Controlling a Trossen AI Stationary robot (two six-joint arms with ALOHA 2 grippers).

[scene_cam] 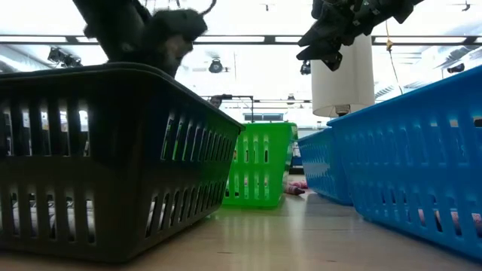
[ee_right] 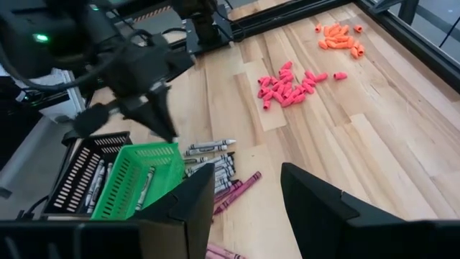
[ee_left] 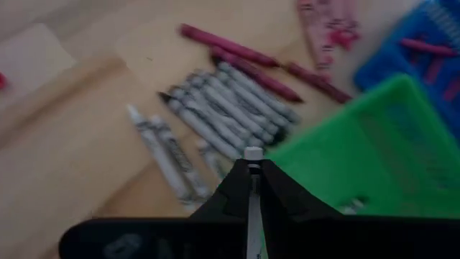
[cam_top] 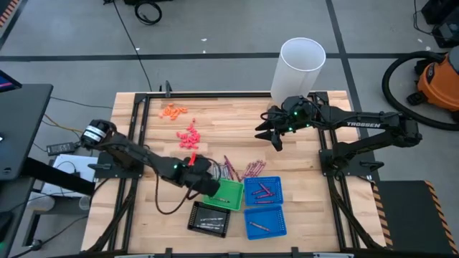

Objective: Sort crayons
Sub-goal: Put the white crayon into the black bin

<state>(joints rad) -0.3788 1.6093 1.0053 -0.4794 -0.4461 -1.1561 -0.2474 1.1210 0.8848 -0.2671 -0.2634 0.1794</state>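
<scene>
Grey-silver crayons (ee_left: 223, 108) and maroon crayons (ee_left: 244, 57) lie loose on the wooden table, just beyond the green tray (cam_top: 228, 193). My left gripper (cam_top: 212, 183) is over the green tray's far left corner, shut on one grey-silver crayon (ee_left: 253, 180). It also shows in the right wrist view (ee_right: 167, 133). My right gripper (cam_top: 276, 140) hangs open and empty above the table's middle right, near the white cylinder (cam_top: 301, 64). My left gripper pinches the grey-silver crayon between its two fingers. The crayon lies along the fingers, and its tip (ee_left: 253, 152) sticks out past the fingertips. The fingers slant down from the table's left. The crayon is lifted clear, over the loose crayons and the green tray's edge.
A black tray (cam_top: 209, 218) with grey crayons stands at the near edge. Two blue trays (cam_top: 263, 190) (cam_top: 264, 222) with maroon crayons stand right of the green one. Orange bits (cam_top: 173, 111) and pink bits (cam_top: 190, 136) lie at the far left.
</scene>
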